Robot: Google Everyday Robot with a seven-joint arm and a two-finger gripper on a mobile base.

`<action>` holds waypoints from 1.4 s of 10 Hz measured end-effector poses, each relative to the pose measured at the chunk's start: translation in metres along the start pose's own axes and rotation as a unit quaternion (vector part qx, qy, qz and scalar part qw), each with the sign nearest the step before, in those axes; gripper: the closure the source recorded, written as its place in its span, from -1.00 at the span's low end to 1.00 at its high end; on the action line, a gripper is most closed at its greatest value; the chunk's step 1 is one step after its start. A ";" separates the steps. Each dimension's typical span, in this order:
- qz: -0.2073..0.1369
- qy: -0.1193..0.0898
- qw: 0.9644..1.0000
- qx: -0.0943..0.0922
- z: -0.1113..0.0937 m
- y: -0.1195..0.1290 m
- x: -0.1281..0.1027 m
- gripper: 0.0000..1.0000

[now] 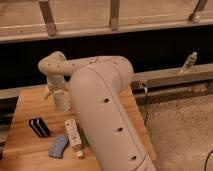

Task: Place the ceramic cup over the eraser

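Camera view shows the ceramic cup [63, 104] standing on the bench [27, 102] just beyond the eraser [39, 127], on its far side and a little toward the arm [102, 112]; cup and eraser are near each other but apart. The claw [59, 94] hangs directly over the cup, farther from the eraser than the cup's base; its jaws are spread wide, and no grip on the cup can be made out, so the step in hand looks like the pick-up.

To do it well, the claw should come straight down so the jaws straddle the tapered wall low enough not to slide off; close gently, since the cone shape could squirt upward or tip; lift clear of the bench before travelling. The cup probably must go mouth-down to cover the eraser, so a grasp that allows turning it matters; the mouth should be centred on the black block before lowering. A white bottle-like object [74, 135] and a blue-grey wavy piece [59, 146] lie on the eraser's near side toward the arm; the carry path should stay on the eraser's far side, away from both.
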 end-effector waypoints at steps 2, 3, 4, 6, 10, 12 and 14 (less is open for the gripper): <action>0.002 0.005 1.000 -0.009 0.012 -0.001 -0.003 -0.60; 0.001 0.007 1.000 -0.013 0.014 -0.001 -0.005 -0.60; 0.002 0.008 1.000 -0.015 0.016 -0.001 -0.006 -0.60; 0.003 0.012 1.000 -0.019 0.020 -0.001 -0.006 -0.60; 0.005 0.015 1.000 -0.023 0.022 -0.001 -0.001 -0.60; 0.009 0.016 1.000 -0.023 0.021 -0.001 0.003 -0.60; 0.013 0.021 0.999 -0.025 0.024 -0.002 0.007 -0.59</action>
